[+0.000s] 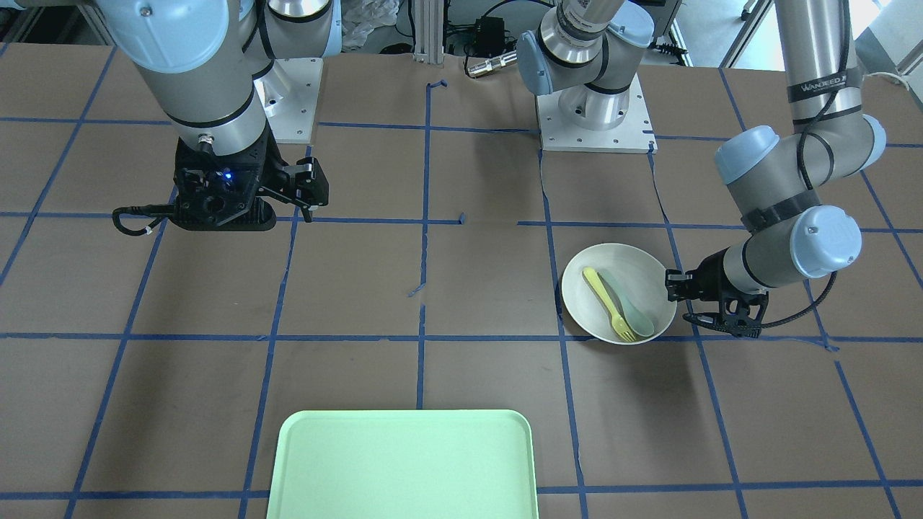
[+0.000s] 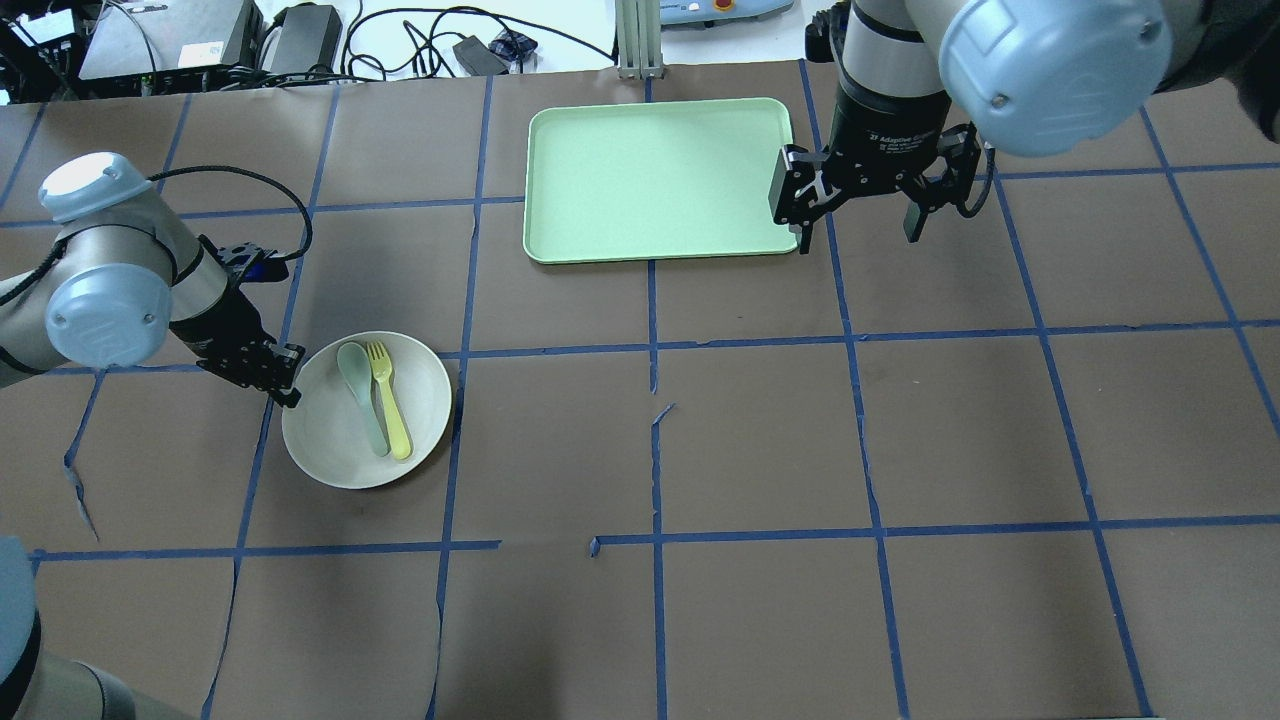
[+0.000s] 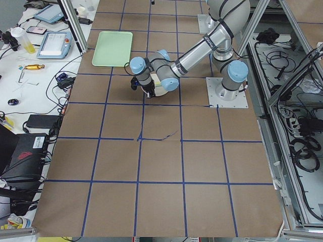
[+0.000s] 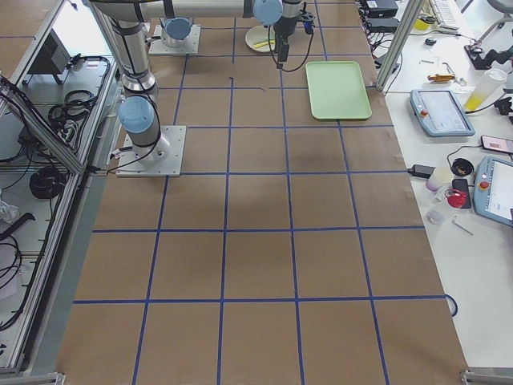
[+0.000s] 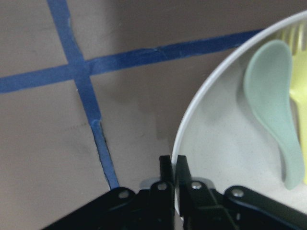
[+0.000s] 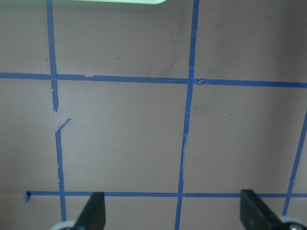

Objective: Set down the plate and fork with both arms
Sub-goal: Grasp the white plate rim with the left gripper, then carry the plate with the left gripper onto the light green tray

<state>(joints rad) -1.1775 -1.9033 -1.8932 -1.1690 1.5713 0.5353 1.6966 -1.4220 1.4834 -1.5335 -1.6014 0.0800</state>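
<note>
The off-white plate (image 2: 330, 445) lies on the table at the left, also shown in the front view (image 1: 627, 263). The pale-yellow fork (image 2: 388, 405) and a grey-green spoon (image 2: 362, 395) lie side by side in it. My left gripper (image 2: 288, 388) is low at the plate's left rim. In the left wrist view the left gripper (image 5: 173, 165) is shut on the rim of the plate (image 5: 225, 148), with the fork (image 5: 300, 72) at the right edge. My right gripper (image 2: 858, 222) is open and empty, held above the table beside the tray's right edge.
A light green rectangular tray (image 2: 655, 180) lies at the far middle of the table; it holds nothing. The brown table is marked with blue tape lines (image 2: 652, 350). The right wrist view shows only bare table between the right gripper's fingers (image 6: 93, 211).
</note>
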